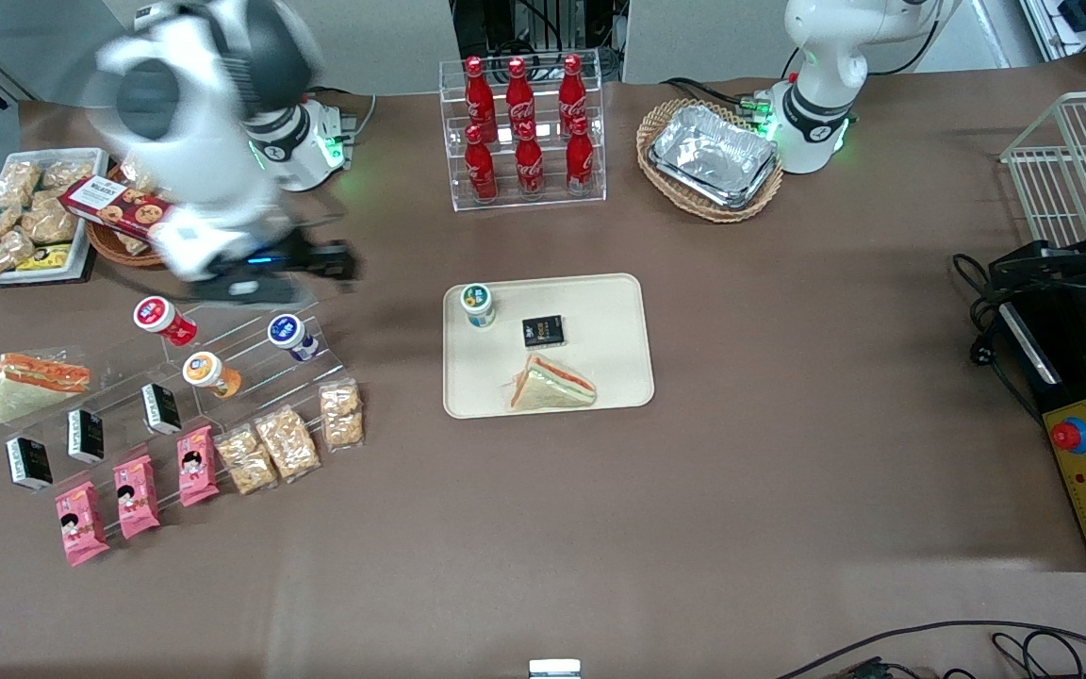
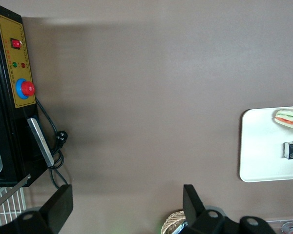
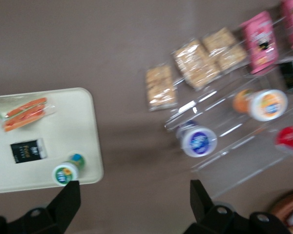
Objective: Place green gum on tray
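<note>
The green gum (image 1: pixel 478 304) stands upright on the cream tray (image 1: pixel 618 311), in the corner farthest from the front camera at the working arm's end. It also shows in the right wrist view (image 3: pixel 67 171) on the tray (image 3: pixel 63 126). My gripper (image 1: pixel 340 261) hangs above the table between the tray and the clear stepped rack, blurred. In the right wrist view the gripper (image 3: pixel 134 202) is open and empty, its fingers (image 3: pixel 68 200) wide apart over bare table.
A black packet (image 1: pixel 543 331) and a wrapped sandwich (image 1: pixel 552 387) lie on the tray. A clear stepped rack (image 1: pixel 222 368) holds red-lidded (image 1: pixel 163 319), orange-lidded (image 1: pixel 208 372) and blue-lidded (image 1: pixel 291 337) bottles, with snack packs beside it. A cola rack (image 1: pixel 524 132) and a foil-tray basket (image 1: pixel 711 158) stand farther from the camera.
</note>
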Available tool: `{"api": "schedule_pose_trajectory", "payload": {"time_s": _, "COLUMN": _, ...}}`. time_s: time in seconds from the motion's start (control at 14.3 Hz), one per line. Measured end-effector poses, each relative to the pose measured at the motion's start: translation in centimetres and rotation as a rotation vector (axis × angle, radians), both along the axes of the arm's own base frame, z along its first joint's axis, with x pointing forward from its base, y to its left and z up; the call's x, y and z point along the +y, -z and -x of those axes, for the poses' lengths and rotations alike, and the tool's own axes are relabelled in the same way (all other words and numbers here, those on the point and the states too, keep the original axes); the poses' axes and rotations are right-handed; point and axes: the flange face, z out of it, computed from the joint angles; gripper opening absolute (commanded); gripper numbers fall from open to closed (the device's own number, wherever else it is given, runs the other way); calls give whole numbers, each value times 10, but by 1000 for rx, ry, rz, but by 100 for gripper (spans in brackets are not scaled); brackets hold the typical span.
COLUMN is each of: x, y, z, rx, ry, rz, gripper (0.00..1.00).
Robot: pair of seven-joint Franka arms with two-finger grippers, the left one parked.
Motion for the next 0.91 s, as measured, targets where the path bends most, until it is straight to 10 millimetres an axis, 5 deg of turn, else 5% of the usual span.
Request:
{"api": "schedule_pose_trajectory", "payload": {"time_s": 0.28, "x": -148, "y": -65, "z": -30, "rx": -3, "ry": -56, "rz": -34, "gripper": 100}}
{"api": "schedule_pose_trajectory", "payload": {"time_s": 0.42, "x": -199, "y": -76, "z": -33, "rx": -20, "ry": -62, "rz": -43, "gripper": 100}}
{"api": "schedule_pose_trajectory", "payload": {"time_s": 0.56, "x": -224, "y": -81, "z": -35, "rx": -32, "ry": -55, "rz": -45, "gripper": 100}}
{"api": "schedule_pose_trajectory", "payload": {"time_s": 0.91, "x": -228, "y": -85, "z": -60, "rx": -53, "ry": -52, "rz": -35, "gripper": 100}}
